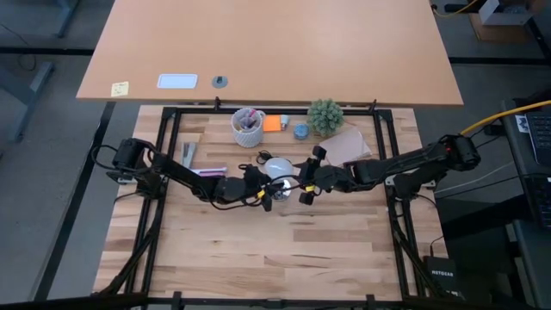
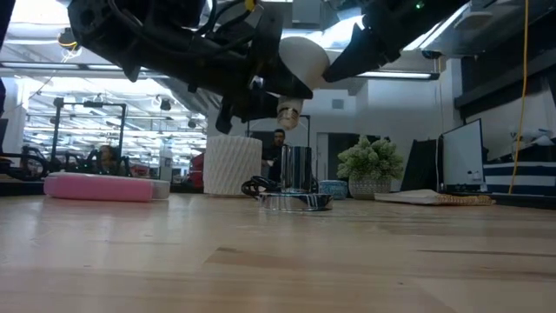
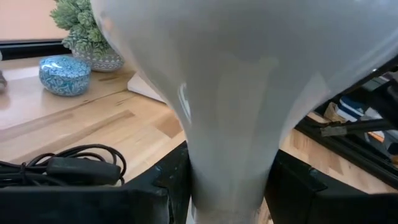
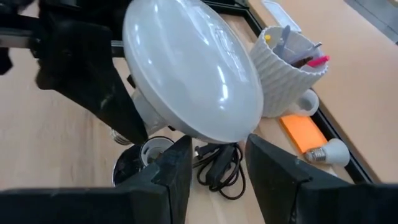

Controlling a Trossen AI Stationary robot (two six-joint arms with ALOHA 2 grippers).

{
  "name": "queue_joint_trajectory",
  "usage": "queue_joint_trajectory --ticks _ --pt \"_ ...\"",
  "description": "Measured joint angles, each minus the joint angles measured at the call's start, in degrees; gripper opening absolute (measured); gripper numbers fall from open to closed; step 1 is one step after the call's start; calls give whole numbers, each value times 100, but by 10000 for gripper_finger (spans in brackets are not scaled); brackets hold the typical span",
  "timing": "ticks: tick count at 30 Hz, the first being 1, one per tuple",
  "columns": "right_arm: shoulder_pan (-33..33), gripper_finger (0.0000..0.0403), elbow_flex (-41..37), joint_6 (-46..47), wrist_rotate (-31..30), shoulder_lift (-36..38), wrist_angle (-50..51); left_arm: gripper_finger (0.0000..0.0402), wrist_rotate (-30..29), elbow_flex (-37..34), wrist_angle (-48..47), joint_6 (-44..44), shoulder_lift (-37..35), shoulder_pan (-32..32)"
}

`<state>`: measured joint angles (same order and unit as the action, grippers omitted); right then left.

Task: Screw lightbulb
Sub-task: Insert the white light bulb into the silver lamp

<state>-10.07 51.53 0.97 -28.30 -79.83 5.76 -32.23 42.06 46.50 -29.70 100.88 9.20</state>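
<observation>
We note a pale wooden tabletop (image 1: 284, 250) framed by black rails. Beyond it stands a second, tan desk (image 1: 275, 43). The floor is grey. Across the room we see ceiling strip lights (image 2: 52, 56), a monitor (image 2: 462, 156) and seated people (image 2: 106, 158).

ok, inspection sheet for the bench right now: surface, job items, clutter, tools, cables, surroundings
Surface: wooden table, near half bare.
Job's things: lightbulb held above the table, screw base pointing down over the silvery socket fitting; not yet seated.
Clutter: white cup of pens, orange block, small spare bulb, blue patterned tin, potted plant, pink case.
Tools: left tool gripping the lightbulb at its neck; right tool open, close to the globe, not gripping it.
Cables: black cord coiled beside the fitting; yellow cable off the right edge.
Surroundings: second desk behind; a person far back in the room.
</observation>
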Motion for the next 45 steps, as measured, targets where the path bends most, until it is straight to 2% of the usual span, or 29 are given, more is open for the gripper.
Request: queue_joint_trajectory --ticks 10,21,27,32,37,45 --pt "-9 149 0 -289 476 0 -42 153 -37 0 -297 151 2 -259" --pt "-8 149 0 -282 430 0 16 153 -28 0 -253 271 2 -395" --pt "-9 149 0 -62 393 84 595 153 -15 0 114 395 2 -386" --pt "-9 149 0 138 234 460 1194 153 -15 0 417 689 -3 -394" --pt "-9 149 0 166 226 1119 1344 153 -17 0 542 890 -118 -401" --pt "-2 149 4 133 18 2101 1865 153 -15 0 629 1808 -850 -394"
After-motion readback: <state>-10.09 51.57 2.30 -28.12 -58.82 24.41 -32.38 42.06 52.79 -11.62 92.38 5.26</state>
